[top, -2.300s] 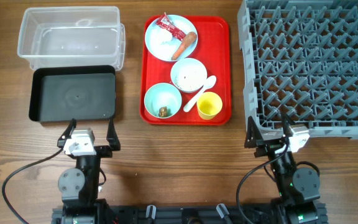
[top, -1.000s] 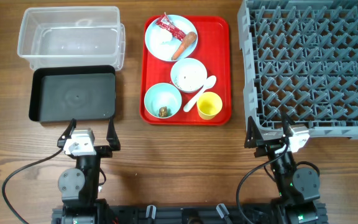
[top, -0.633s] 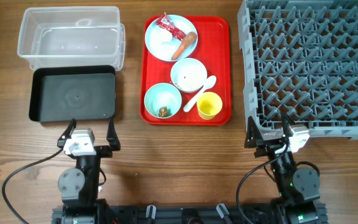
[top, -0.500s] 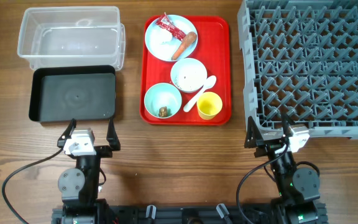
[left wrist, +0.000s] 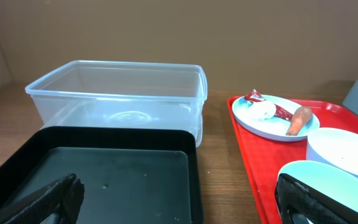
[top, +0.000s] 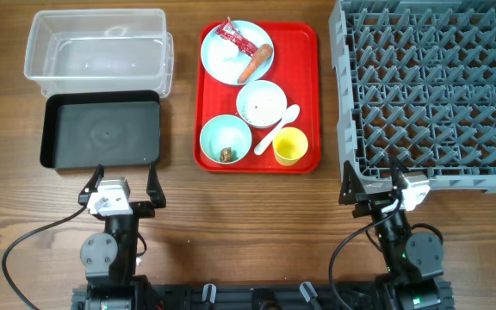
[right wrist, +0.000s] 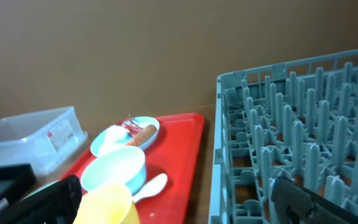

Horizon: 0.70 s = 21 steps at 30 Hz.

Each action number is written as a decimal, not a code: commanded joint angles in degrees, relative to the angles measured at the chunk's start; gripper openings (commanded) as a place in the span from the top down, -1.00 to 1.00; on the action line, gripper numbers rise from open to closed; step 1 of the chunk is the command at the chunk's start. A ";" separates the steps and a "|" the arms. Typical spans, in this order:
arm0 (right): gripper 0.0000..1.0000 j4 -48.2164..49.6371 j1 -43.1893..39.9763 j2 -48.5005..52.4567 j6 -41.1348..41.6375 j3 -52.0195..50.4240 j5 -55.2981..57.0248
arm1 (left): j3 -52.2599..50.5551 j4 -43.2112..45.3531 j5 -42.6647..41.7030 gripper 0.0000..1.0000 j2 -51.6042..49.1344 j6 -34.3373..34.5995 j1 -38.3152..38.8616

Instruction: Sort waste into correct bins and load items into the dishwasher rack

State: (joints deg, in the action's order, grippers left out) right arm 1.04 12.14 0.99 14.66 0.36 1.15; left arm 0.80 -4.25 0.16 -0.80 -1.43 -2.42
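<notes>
Wooden desk [top: 248, 207], overhead: clear tub [top: 97, 52] just behind the black tray [top: 102, 131] at left, left tool [top: 126, 176] below, fingers wide apart. Mid-desk, the red tray [top: 306, 86] carries plate [top: 231, 73] with wrapper [top: 234, 34] and carrot [top: 258, 62] (left wrist view resolves a white scrap [left wrist: 263, 110] too), two bowls [top: 261, 103], spoon [top: 278, 127], cup [top: 290, 145]. Only overhead shows the brown lump [top: 226, 155] in the near bowl [top: 218, 129]. Grey rack [top: 429, 86] at right; right tool [top: 370, 176] equally wide.

Honestly barely anything moved here. I can spot no difference in the left gripper [top: 125, 170]: in the overhead view it's in the same place as in the earlier shots, so both fingers [left wrist: 45, 200] still sit along the near edge of the black tray [top: 102, 133]. The jaws are spread just as wide as before, with nothing between them.
</notes>
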 commanded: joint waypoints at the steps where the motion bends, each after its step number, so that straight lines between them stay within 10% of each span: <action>1: -0.99 1.49 0.22 -0.74 8.48 -0.07 -0.28 | -0.48 0.15 -0.31 -1.00 0.37 0.37 -0.07; 21: -0.99 11.76 0.22 13.97 -6.84 15.87 -11.54 | 11.45 6.73 -12.17 -1.00 -9.46 6.40 -0.07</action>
State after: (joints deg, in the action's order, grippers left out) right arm 12.56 12.14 7.46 10.83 9.37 -8.80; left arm 5.43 2.87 -10.28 -5.04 3.38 -2.42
